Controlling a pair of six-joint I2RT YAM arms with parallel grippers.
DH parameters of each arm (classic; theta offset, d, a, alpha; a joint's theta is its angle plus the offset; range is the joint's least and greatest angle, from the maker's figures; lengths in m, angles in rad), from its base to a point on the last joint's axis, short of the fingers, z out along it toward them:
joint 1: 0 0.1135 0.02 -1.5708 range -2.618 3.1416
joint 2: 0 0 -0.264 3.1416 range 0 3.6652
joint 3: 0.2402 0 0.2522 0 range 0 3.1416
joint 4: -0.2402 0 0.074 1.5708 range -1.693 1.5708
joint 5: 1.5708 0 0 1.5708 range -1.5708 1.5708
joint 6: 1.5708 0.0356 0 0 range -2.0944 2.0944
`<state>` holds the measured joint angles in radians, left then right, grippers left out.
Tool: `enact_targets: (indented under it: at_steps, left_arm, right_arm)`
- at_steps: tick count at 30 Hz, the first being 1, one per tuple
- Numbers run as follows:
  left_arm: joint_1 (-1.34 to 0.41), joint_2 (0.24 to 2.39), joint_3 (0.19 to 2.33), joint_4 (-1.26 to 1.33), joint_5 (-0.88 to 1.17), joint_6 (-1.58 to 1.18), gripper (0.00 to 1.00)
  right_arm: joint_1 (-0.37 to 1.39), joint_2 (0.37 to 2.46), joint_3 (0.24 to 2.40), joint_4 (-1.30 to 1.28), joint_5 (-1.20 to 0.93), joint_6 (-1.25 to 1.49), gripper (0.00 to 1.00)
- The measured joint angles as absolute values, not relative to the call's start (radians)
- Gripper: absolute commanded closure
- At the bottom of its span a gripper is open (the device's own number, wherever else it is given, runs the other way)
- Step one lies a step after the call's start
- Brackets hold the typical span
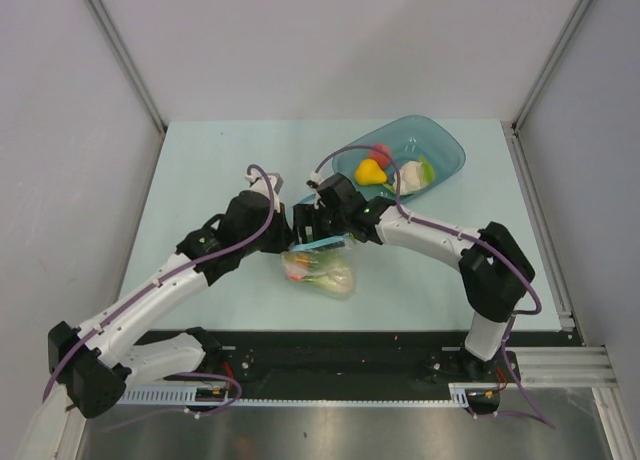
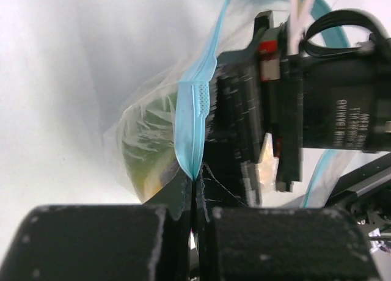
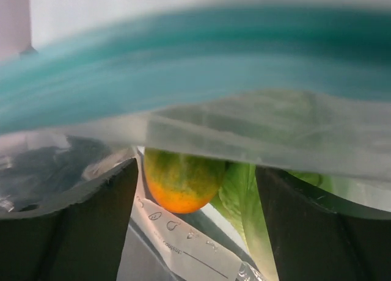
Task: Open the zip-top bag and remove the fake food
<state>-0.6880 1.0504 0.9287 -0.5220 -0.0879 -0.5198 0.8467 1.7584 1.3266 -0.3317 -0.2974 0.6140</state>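
Observation:
The zip-top bag [image 1: 322,270] lies mid-table with its blue zip strip [image 1: 326,244] lifted. My left gripper [image 1: 292,238] is shut on one end of the zip strip [image 2: 193,131], as the left wrist view [image 2: 194,182] shows. My right gripper [image 1: 312,230] is open at the bag's mouth. In the right wrist view [image 3: 195,232] its fingers [image 3: 91,226] straddle an orange-green fruit [image 3: 180,180] and a green leafy piece [image 3: 244,198] under the clear film, with the white label [image 3: 183,247] below. The blurred zip strip [image 3: 183,61] crosses above.
A teal translucent tray [image 1: 445,150] stands at the back right, holding a yellow fruit [image 1: 371,171], a red piece [image 1: 381,153] and a whitish piece [image 1: 410,176]. Grey walls enclose the table on three sides. The right arm's wrist [image 2: 330,104] is close beside my left gripper.

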Motion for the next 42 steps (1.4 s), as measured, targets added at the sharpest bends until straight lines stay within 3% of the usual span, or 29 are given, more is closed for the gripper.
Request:
enact_targets:
  at_steps: [7, 9, 13, 14, 16, 17, 20, 26, 33, 42]
  left_arm:
    - [-0.682, 1.097, 0.928, -0.566, -0.097, -0.520, 1.00]
    - [-0.680, 1.117, 0.928, -0.587, -0.109, -0.520, 1.00]
    - [-0.678, 1.126, 0.927, -0.614, -0.123, -0.533, 1.00]
    - [-0.679, 1.124, 0.926, -0.616, -0.125, -0.536, 1.00]
    - [-0.680, 1.110, 0.913, -0.611, -0.126, -0.553, 1.00]
    - [-0.682, 1.101, 0.907, -0.608, -0.123, -0.561, 1.00]
    - [-0.689, 1.071, 0.894, -0.611, -0.126, -0.580, 1.00]
    - [-0.689, 1.037, 0.883, -0.620, -0.167, -0.610, 1.00]
    - [-0.681, 1.017, 0.883, -0.638, -0.216, -0.621, 1.00]
    - [-0.680, 1.000, 0.878, -0.578, -0.148, -0.599, 1.00]
  right_arm:
    - [0.881, 1.860, 1.324, -0.289, -0.278, 0.653, 0.16]
    - [0.890, 1.882, 1.324, -0.275, -0.269, 0.659, 0.22]
    - [0.909, 1.902, 1.324, -0.238, -0.261, 0.661, 0.41]
    - [0.915, 1.902, 1.324, -0.228, -0.260, 0.665, 0.57]
    - [0.924, 1.903, 1.324, -0.215, -0.259, 0.660, 0.71]
    - [0.929, 1.905, 1.324, -0.209, -0.260, 0.661, 0.83]
    - [0.939, 1.906, 1.324, -0.210, -0.260, 0.654, 1.00]
    - [0.929, 1.869, 1.324, -0.262, -0.250, 0.623, 1.00]
    - [0.915, 1.686, 1.322, -0.390, -0.214, 0.546, 1.00]
    - [0.912, 1.530, 1.285, -0.423, -0.181, 0.435, 1.00]
